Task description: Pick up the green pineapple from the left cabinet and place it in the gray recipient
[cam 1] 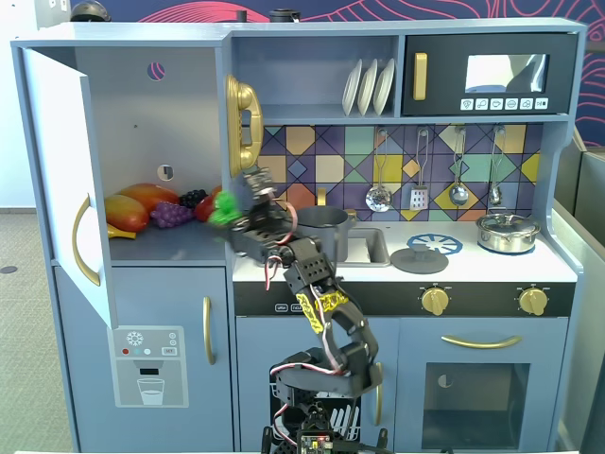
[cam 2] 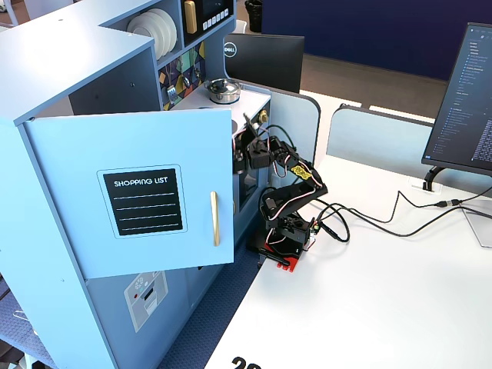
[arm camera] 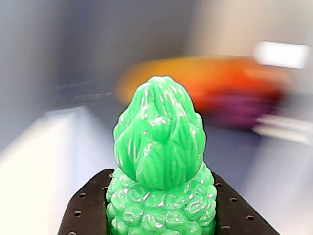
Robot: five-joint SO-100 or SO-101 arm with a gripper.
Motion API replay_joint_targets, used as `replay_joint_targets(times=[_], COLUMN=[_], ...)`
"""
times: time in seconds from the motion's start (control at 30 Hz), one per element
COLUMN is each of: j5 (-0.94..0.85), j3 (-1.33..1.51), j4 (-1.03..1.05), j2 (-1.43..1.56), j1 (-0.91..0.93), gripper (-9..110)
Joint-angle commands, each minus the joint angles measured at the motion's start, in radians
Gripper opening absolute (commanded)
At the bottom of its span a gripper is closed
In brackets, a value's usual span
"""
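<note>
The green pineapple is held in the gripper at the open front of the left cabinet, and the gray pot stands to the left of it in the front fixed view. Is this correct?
One detail is wrong. In the front fixed view, the gray pot stands to the right of the green pineapple, not to the left. The rest holds: the gripper is shut on the pineapple at the open front of the left cabinet.

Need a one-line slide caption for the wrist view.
Gripper shut on the green pineapple, blurred fruit behind.
</note>
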Motion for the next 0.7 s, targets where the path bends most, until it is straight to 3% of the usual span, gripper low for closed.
replay_joint_targets(times=[0.0, 0.3, 0.67], j5=[0.037, 0.098, 0.077], j3=[-0.052, -0.097, -0.264], j4=[-0.021, -0.318, -0.528], j2=[0.018, -0.298, -0.678], j1=[0.308, 0.664, 0.719], gripper=[0, 0, 0])
